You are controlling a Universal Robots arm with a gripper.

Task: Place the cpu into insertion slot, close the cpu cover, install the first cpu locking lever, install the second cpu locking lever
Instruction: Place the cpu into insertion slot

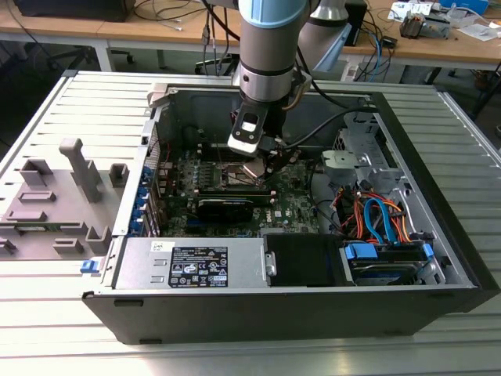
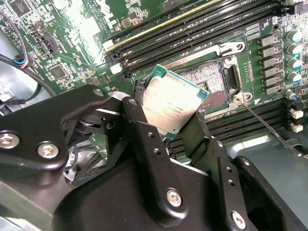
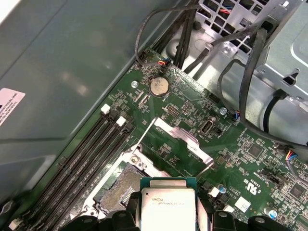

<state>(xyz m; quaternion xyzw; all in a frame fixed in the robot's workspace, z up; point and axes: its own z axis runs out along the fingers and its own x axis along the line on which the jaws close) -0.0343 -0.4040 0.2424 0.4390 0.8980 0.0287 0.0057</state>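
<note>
In the exterior view, the blue-and-grey robot arm (image 1: 270,47) is reaching down into the open black computer case (image 1: 313,321) lying on the ribbed aluminium counter (image 1: 55,329). Its black hand (image 1: 261,166) is hovering over the green motherboard (image 1: 293,205), carrying the small, flat, square, silvery-topped cpu (image 1: 254,169) at its tip.

In the second wrist view, the hand's two black fingers (image 2: 139,125) are pinching the cpu by opposite edges. The chip is hanging over one side of the square dark insertion slot (image 2: 214,84), overlapping it partly and looking turned a little against the slot's metal rim. It is not seated. I'd say doing this step well means squaring the chip's edges to that rim and keeping it level. It also means letting it down with no sideways push, because the slot's fine contacts look easy to bend. A thin wire locking lever (image 2: 269,126) is standing raised from the slot's corner, and the fingers should be keeping off it and off the long black memory slots (image 2: 192,33).

In the first wrist view, the thin silvery square-framed cpu cover (image 3: 179,134) is standing swung open at the slot's far side, leaving the contact field bare. The chip is sitting near one edge of that field, so I judge it needs centring over the opening, with the cover staying out of its path.
</note>
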